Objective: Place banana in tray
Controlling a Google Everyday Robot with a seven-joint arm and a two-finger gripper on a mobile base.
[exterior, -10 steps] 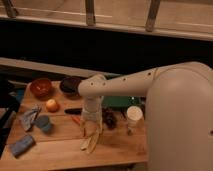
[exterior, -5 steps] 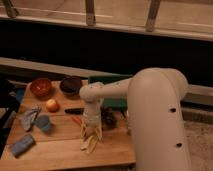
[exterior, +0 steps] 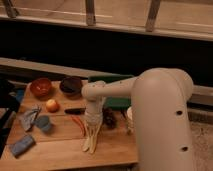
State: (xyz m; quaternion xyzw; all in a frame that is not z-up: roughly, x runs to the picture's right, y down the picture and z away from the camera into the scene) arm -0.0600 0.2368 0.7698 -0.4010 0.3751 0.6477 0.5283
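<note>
The pale yellow banana (exterior: 91, 141) lies on the wooden table (exterior: 60, 155) near its front edge, pointing toward me and looking split in two. My gripper (exterior: 92, 129) hangs down at a slant from the white arm (exterior: 107, 91) and sits right over the banana's far end, hiding that end. The dark green tray (exterior: 119, 103) is behind the gripper at the table's back right, mostly covered by the arm; only its rim and a strip of floor show.
A red chili (exterior: 79, 125) lies just left of the banana. An orange fruit (exterior: 51, 105), two brown bowls (exterior: 41, 86) (exterior: 71, 85), a black utensil (exterior: 74, 111) and blue items (exterior: 42, 122) (exterior: 21, 145) fill the left. A white cup (exterior: 130, 116) stands right of the gripper.
The gripper has come down onto the banana's far end, and the arm's big link has swung to the left. The banana has turned slightly.
</note>
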